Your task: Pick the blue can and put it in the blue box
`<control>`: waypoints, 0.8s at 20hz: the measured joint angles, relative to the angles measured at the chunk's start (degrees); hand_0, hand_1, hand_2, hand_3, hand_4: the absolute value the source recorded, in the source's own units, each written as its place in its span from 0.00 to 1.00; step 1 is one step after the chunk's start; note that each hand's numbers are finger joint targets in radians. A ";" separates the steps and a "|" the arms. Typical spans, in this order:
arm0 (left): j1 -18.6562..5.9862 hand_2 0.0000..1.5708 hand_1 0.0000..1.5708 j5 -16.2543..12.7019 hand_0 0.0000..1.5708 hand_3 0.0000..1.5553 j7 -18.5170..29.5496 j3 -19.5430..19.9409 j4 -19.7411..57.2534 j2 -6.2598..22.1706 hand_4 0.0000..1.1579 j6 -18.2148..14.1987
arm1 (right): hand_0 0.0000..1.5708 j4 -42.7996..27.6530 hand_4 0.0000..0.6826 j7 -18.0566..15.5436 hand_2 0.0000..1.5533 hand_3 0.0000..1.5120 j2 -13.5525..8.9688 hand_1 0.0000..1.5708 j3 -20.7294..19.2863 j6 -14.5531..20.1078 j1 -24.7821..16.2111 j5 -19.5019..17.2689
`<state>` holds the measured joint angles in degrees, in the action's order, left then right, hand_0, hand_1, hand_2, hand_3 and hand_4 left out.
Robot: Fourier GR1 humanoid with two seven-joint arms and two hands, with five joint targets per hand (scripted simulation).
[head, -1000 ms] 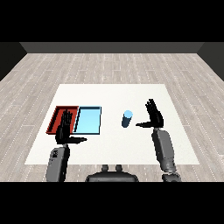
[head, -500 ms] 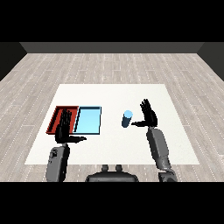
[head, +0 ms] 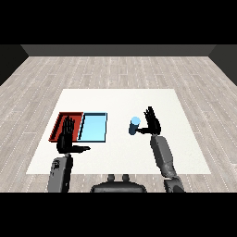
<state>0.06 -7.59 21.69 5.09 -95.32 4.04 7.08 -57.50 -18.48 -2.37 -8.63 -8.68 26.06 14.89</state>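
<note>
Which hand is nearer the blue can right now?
Right. The right hand is open just right of the blue can; the left hand hovers far left, over the red tray.

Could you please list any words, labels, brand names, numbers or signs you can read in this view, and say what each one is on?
None: no readable text shows anywhere in the head view.
Blue can: plain, no label visible.
Light blue tray and red tray: plain, unmarked.
White table: no markings.
Right hand and left hand: plain black, no lettering.
</note>
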 measured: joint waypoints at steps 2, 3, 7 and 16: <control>-0.60 0.00 0.00 -0.27 0.00 0.00 0.13 0.44 0.59 0.13 0.00 0.08 | 0.00 0.69 0.00 -0.05 0.00 0.00 0.70 0.00 0.35 0.63 0.27 0.38; -0.03 0.00 0.00 -0.14 0.00 0.00 0.06 0.13 0.06 -0.07 0.00 0.08 | 0.00 2.11 0.00 -0.83 0.00 0.00 0.93 0.00 0.29 0.56 0.69 0.46; -1.90 0.00 0.00 -0.26 0.00 0.00 0.44 0.80 2.39 0.14 0.00 0.09 | 0.00 4.91 0.00 -2.52 0.00 0.00 1.64 0.00 0.81 0.85 1.23 0.72; -1.57 0.00 0.00 -0.66 0.00 0.00 -0.11 1.24 1.77 0.45 0.00 0.38 | 0.00 15.58 0.00 -6.66 0.00 0.00 1.47 0.00 -0.16 -0.01 6.30 1.35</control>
<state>-1.51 -8.25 21.59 6.32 -93.55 4.48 7.46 -41.92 -25.14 -0.90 -8.79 -8.70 32.36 16.24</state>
